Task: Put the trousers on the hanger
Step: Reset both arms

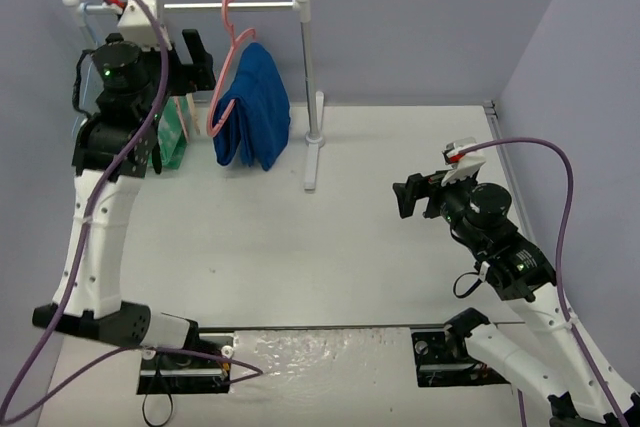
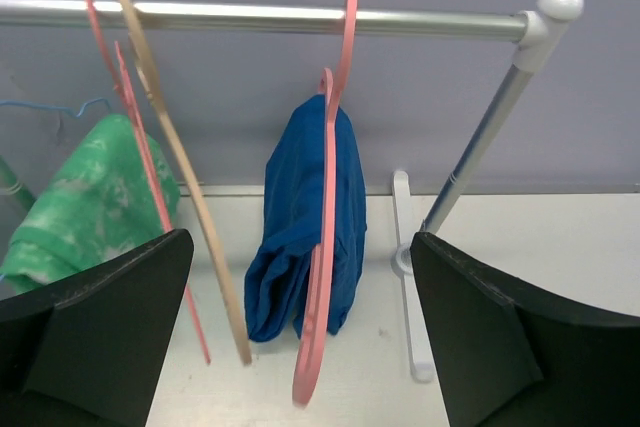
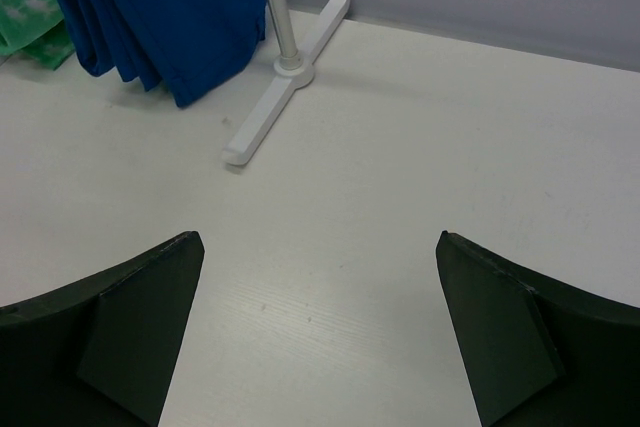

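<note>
Trousers (image 2: 296, 217), blue, folded, hanging on the pink hanger (image 2: 326, 277) hooked over the rail (image 2: 260, 17) at the table's (image 1: 300, 247) far left; left gripper (image 2: 300, 239) facing them, fingers wide apart, empty; right gripper (image 3: 320, 237) likewise spread, empty, above the table.

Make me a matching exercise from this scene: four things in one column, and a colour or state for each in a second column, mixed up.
Things
1. trousers
2. pink hanger
3. green cloth
4. right end effector

States
A. open, holding nothing
B. green and patterned, at the rack's left
C. hooked over the rail
D. blue, hanging folded

Pairs: 1-D, 2-C, 3-B, 4-A
</note>
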`<state>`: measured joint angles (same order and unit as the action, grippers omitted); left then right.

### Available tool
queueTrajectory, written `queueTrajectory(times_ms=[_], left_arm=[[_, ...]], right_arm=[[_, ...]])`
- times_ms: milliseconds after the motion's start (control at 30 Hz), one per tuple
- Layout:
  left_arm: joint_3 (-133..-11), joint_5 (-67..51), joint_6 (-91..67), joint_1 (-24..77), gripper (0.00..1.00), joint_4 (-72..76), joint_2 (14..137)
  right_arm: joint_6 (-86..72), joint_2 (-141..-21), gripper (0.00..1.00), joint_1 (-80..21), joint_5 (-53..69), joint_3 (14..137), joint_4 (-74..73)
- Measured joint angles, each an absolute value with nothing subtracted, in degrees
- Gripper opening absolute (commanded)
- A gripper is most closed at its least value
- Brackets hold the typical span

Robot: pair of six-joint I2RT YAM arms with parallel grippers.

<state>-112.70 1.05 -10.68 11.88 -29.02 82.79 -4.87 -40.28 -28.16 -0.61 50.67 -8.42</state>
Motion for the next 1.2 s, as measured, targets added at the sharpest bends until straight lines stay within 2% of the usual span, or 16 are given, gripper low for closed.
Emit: queueTrajectory(times_ms=[133, 300, 500, 700, 1200], left_arm=[[-105.5, 1.2, -10.8, 11.9, 0.94, -31.4, 71.7], [-90.3, 3.5, -11.2, 11.9, 0.97, -36.6, 56.3], [-72.8, 9.3, -11.4, 11.9, 0.97, -43.9, 38.9], [-62.5, 12.3, -12.1, 11.9, 0.97, -47.9, 24.7], [-46.3, 13.0, -17.4, 11.9, 0.97, -44.3, 19.2]], right_arm=[[-4.7, -39.9, 1.0, -28.2, -3.4, 52.4, -9.5], [-4.9, -37.9, 1.0, -28.2, -7.0, 52.8, -11.0], [-5.0, -33.8, 1.0, -28.2, -10.0, 52.2, -11.5], [-5.4, -29.7, 1.0, -28.2, -12.6, 49.9, -11.9], [-6.0, -26.1, 1.0, -28.3, -14.9, 47.5, -12.2]])
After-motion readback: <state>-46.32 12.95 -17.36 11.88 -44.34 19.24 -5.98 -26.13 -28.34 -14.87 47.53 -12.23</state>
